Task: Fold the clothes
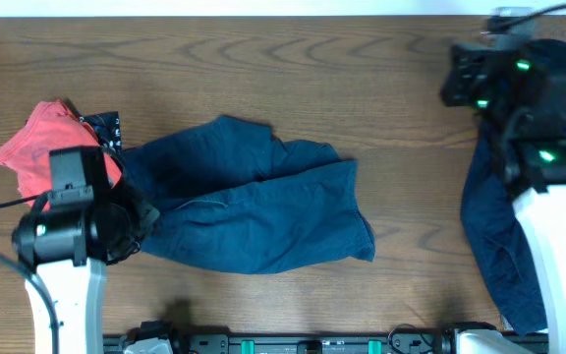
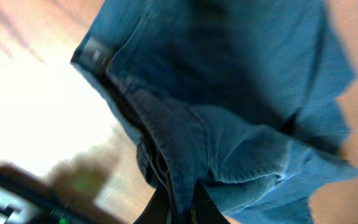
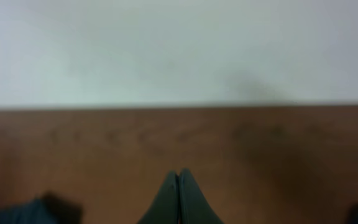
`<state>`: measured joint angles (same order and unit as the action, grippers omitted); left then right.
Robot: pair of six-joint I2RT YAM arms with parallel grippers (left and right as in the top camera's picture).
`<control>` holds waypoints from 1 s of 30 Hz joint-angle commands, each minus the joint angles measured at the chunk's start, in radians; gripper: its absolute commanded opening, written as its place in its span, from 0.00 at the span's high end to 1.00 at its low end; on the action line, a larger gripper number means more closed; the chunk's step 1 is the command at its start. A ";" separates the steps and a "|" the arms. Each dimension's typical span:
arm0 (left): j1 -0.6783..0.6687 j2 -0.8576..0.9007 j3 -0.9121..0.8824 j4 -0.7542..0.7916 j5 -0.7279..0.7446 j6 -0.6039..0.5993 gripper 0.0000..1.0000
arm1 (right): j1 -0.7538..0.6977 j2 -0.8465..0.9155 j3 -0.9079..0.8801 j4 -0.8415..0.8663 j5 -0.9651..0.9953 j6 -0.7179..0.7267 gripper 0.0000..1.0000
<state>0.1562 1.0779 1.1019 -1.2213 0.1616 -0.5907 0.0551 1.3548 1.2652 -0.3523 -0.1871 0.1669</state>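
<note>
The navy shorts (image 1: pixel 263 202) lie spread and rumpled across the middle of the table. My left gripper (image 1: pixel 141 218) is at their left end and is shut on a bunched fold of the shorts (image 2: pixel 229 93), seen between the fingers (image 2: pixel 182 205) in the left wrist view. A second navy garment (image 1: pixel 494 231) lies at the right, partly under my right arm. My right gripper (image 1: pixel 457 77) is raised near the far right of the table. Its fingers (image 3: pixel 179 186) are shut on nothing and point over bare wood toward the far edge.
A red cloth (image 1: pixel 42 147) lies at the far left beside my left arm, with a dark patterned piece (image 1: pixel 103 126) at its right edge. The table's far edge meets a white wall (image 3: pixel 179 50). The arm bases stand along the front edge.
</note>
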 commanded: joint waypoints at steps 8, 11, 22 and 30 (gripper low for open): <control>0.005 0.049 0.009 -0.167 0.067 0.263 0.94 | 0.183 0.214 0.004 -0.117 -0.096 -0.066 0.96; 0.005 0.049 0.008 -0.216 0.170 0.401 0.94 | 0.244 0.290 0.014 -0.129 -0.123 -0.112 0.89; 0.003 0.049 0.008 -0.360 0.220 0.518 0.94 | 0.472 0.517 0.031 0.134 -0.228 -0.146 0.38; 0.003 0.049 0.008 -0.356 0.220 0.515 0.94 | 0.619 0.691 0.031 0.288 -0.205 -0.145 0.16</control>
<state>0.1570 1.1259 1.1019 -1.5707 0.3641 -0.0990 0.6445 1.9972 1.2808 -0.0765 -0.3943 0.0319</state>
